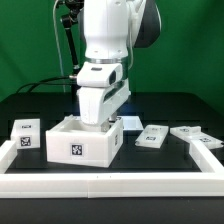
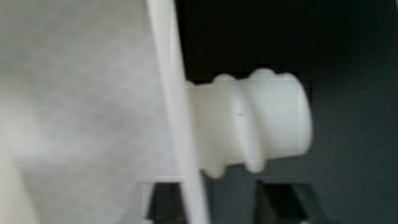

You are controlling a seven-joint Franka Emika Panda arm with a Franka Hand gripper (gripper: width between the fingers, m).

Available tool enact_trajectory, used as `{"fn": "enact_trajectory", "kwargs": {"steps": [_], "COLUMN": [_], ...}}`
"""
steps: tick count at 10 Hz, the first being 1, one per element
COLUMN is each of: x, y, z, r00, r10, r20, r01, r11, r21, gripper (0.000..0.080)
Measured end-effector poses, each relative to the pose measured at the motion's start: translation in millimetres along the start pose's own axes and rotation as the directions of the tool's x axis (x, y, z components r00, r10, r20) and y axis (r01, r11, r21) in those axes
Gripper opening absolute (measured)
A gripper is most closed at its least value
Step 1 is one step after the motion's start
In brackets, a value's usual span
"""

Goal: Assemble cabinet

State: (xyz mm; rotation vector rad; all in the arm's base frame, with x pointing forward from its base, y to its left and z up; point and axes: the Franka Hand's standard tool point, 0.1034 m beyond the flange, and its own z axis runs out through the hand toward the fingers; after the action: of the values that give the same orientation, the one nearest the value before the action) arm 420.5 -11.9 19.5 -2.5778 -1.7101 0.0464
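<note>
The cabinet, an open-topped white box with a square tag on its front, sits at the front left of the table. My gripper reaches down into it at its far right wall, fingertips hidden by the box. In the wrist view one white cabinet wall stands edge-on, and a ribbed round white knob sticks out of its side. My gripper straddles that wall's edge. One dark finger lies against the wall, the other stands well apart. The jaws are open and hold nothing.
A small white tagged cube lies left of the cabinet. Flat white tagged pieces lie to the right. A raised white border runs along the front and right edges. Green wall behind.
</note>
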Motion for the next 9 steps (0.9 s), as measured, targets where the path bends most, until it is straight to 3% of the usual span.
{"fn": "enact_trajectory", "kwargs": {"steps": [1, 2, 7, 9], "x": [0.3, 0.3, 0.3, 3.2], "y": [0.2, 1.3, 1.6, 12.2], "z": [-0.1, -0.6, -0.7, -3.1], "r00": [1.0, 1.0, 1.0, 0.997], "r10": [-0.001, 0.0, 0.0, -0.083], "r20": [0.0, -0.002, -0.003, -0.001], "r01": [0.001, 0.0, 0.0, 0.083], "r11": [1.0, 1.0, 1.0, 0.996], "r21": [-0.001, -0.005, -0.006, -0.008], "gripper": [0.009, 0.0037, 0.0037, 0.0037]}}
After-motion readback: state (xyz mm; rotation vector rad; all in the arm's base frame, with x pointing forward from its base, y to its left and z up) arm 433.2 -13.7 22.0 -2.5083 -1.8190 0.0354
